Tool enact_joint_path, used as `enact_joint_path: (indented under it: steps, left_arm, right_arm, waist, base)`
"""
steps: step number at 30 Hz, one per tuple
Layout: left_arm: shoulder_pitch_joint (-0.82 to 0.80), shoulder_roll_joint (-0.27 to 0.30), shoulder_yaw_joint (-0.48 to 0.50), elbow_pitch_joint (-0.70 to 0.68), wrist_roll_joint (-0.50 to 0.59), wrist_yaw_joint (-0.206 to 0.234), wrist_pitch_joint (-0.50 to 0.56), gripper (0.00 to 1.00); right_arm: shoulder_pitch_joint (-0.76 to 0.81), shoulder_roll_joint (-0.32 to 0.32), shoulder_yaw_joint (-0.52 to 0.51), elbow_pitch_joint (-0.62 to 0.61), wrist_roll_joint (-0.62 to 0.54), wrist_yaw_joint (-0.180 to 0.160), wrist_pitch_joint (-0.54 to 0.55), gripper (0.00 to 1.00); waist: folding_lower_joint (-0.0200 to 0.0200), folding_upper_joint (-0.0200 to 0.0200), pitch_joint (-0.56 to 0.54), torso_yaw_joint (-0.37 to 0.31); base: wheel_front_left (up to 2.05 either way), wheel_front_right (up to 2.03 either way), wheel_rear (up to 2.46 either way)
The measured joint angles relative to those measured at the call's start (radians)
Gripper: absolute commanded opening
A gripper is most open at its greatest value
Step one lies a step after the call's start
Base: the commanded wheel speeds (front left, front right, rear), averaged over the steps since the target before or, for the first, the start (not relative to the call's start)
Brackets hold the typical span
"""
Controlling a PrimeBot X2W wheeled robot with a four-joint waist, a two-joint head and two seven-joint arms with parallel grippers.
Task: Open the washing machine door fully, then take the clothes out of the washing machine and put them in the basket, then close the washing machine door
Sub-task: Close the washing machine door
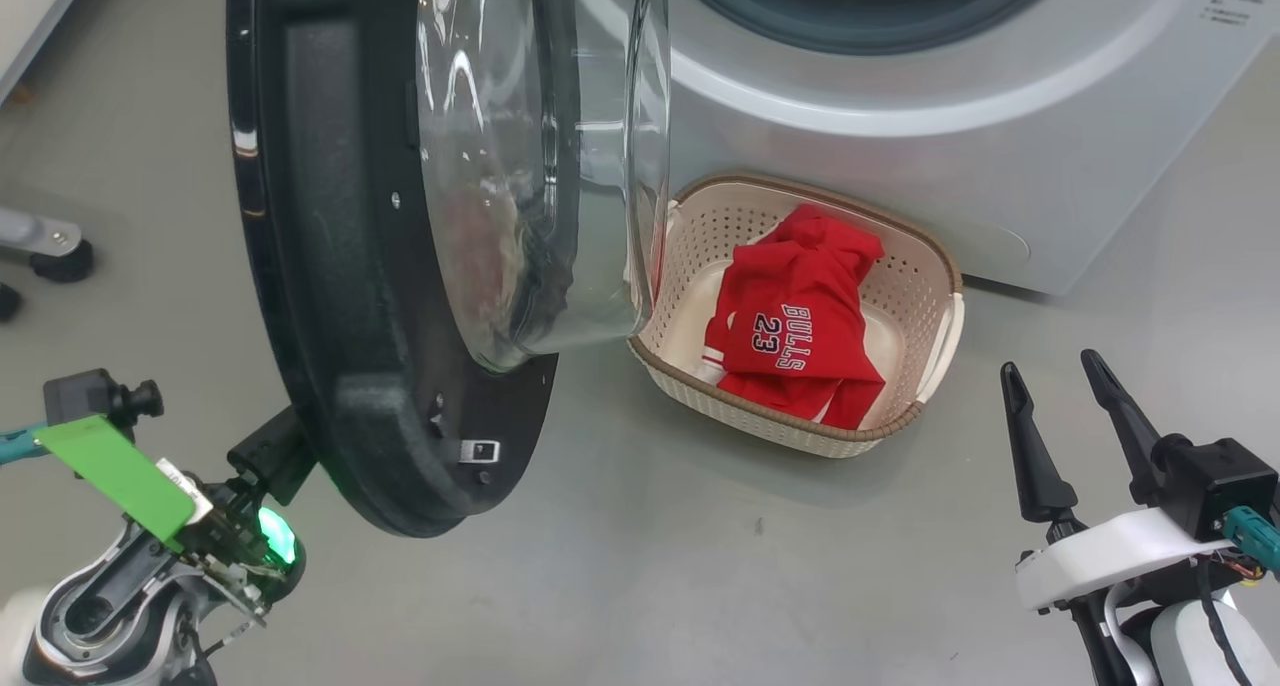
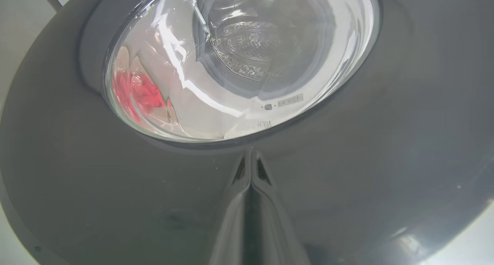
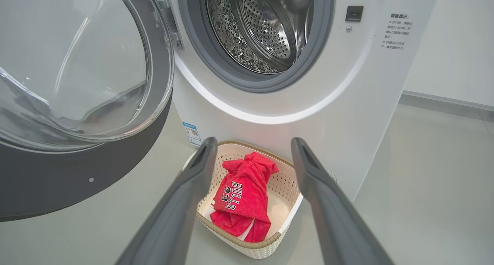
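Nearest me, the left pincer (image 2: 251, 155) is holding its two fingers pressed shut with nothing between them. Its tips are sitting right at the glossy black ring of the washing machine door (image 1: 340, 266), just under the glass bowl (image 2: 239, 64). I cannot tell whether they are touching it. On my right, the right pincer (image 1: 1050, 366) is hovering over the floor (image 1: 650, 566) with its fingers spread wide and gripping nothing. It is pointing toward the basket (image 1: 790, 436). The door is standing swung out to the left. Beyond it the basket is sitting on the floor just in front of the washing machine (image 3: 270, 110), below its mouth. The red jersey (image 1: 800, 316) is lying crumpled inside it, with "BULLS 23" facing up. Farthest back, the steel drum (image 3: 262, 37) is showing inside the grey gasket (image 3: 231, 72).
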Motion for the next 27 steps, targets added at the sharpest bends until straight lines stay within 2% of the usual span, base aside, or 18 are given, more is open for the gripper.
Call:
enact_joint_path:
  steps: [11,15,27]
  left_arm:
    - [0.029,-0.018,-0.022,-0.075,0.018,0.000,0.048,0.00]
    - [0.033,-0.021,-0.023,-0.076,0.052,0.000,0.053,0.00]
    - [0.032,-0.043,-0.001,-0.057,0.065,0.000,0.043,0.00]
  right_arm:
    - [-0.019,0.020,0.015,0.017,0.003,0.001,-0.014,1.00]
    - [-0.025,0.033,0.019,0.026,0.006,0.001,-0.023,1.00]
    - [-0.044,0.057,0.030,0.063,0.025,0.001,-0.048,1.00]
  waist:
    - [0.0000,0.0000,0.005,-0.079]
    - [0.0000,0.0000,0.007,-0.114]
    - [0.0000,0.0000,0.015,-0.234]
  base:
    - [0.00,0.00,0.00]
    - [0.00,0.00,0.00]
    - [0.00,0.00,0.00]
